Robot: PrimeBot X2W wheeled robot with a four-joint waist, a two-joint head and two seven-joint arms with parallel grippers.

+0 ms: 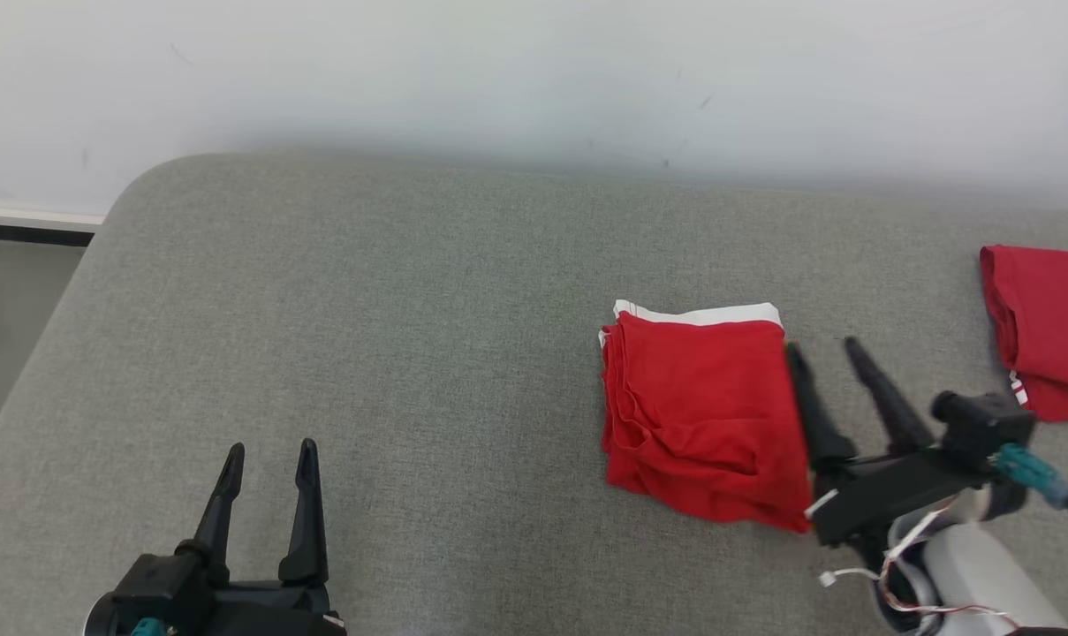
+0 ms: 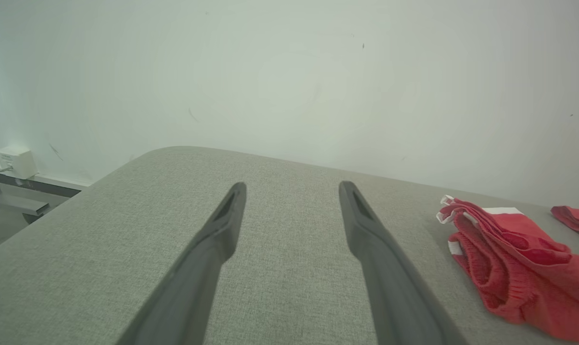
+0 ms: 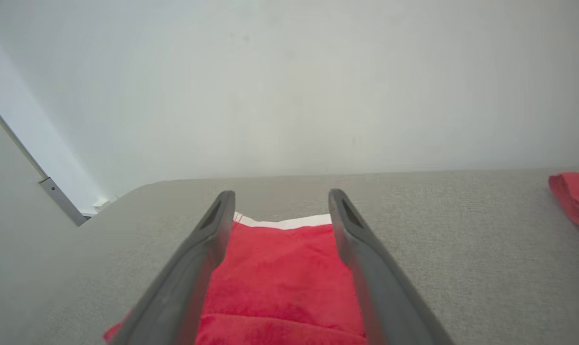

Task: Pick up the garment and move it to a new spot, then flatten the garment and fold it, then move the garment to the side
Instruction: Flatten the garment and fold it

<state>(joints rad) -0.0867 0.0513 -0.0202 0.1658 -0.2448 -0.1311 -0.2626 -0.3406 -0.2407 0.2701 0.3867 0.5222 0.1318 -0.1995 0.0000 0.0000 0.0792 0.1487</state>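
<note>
Grey padded surface (image 1: pixel 366 309): work area.
Folded red garment (image 1: pixel 701 415), white-trimmed: lies right of centre, apparently folded and set aside.
Second red garment (image 1: pixel 1041 344): far right edge.
Right gripper (image 1: pixel 823 346): fingers spread, empty, beside the fold's right edge.
Left gripper (image 1: pixel 271 448): fingers spread, empty, parked well clear.

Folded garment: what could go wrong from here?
1. The right gripper stands open, one finger at the right edge of the folded garment; coming down could snag and undo the fold.
2. Its layers look loose on the left; a one-sided grip may unfold them.
3. A second red garment lies to the right; sliding there may bump it.
</note>
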